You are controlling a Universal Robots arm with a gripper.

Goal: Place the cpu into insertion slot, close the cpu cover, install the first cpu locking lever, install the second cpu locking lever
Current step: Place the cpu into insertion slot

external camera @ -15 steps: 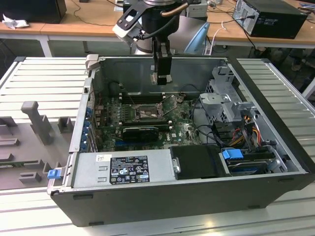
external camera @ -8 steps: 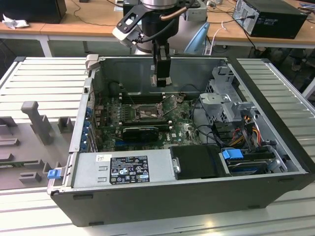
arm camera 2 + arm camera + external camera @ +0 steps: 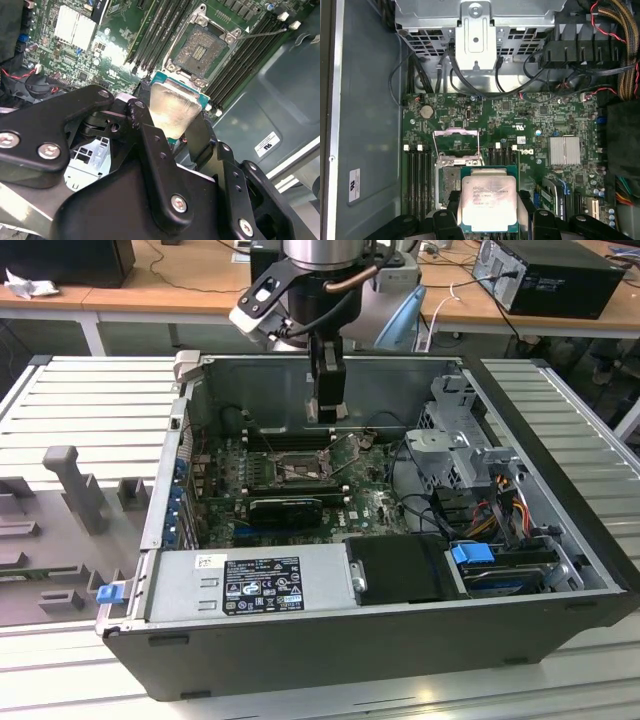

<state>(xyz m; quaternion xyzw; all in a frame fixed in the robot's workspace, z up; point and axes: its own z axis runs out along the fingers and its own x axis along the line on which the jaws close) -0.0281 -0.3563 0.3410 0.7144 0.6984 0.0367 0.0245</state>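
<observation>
My gripper [image 3: 326, 416] hangs inside the open computer case, above the back part of the motherboard [image 3: 370, 505]. It is shut on the cpu [image 3: 488, 200], a flat square chip with a pale metal top, held by two opposite edges and seen from another angle in the second wrist view [image 3: 175, 111]. The insertion slot [image 3: 202, 50] lies bare a short way off from the chip, its contact field showing [image 3: 449, 186]. The cpu cover [image 3: 457, 144] stands raised at one side of the slot. A thin wire locking lever [image 3: 262, 33] sticks out beside the slot, unlatched.
Black memory slots [image 3: 240, 62] flank the socket. A long black card [image 3: 286, 507] lies in front of it, with a finned heatsink [image 3: 564, 150] further along the board. The power supply [image 3: 250, 585], drive cage [image 3: 460, 445] with cables, and the case walls [image 3: 400, 375] enclose the space.
</observation>
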